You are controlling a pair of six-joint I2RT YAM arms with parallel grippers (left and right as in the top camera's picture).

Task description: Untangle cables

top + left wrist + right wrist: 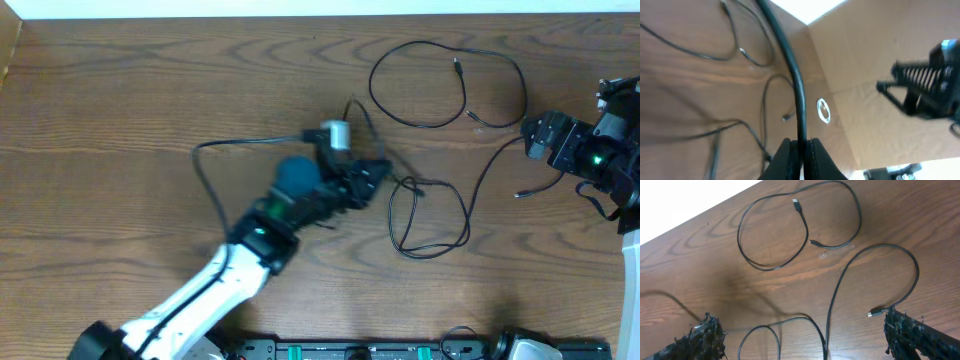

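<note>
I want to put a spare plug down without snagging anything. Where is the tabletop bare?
Bare: the far-left tabletop, left of the black cable that the left claw holds; also the near strip below the lower loop. Crowded: centre to right, up to the upper loop.

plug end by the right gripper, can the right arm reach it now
Probably yes: the right gripper is open, and the plug end lies uncovered on the table close beside it.
</note>
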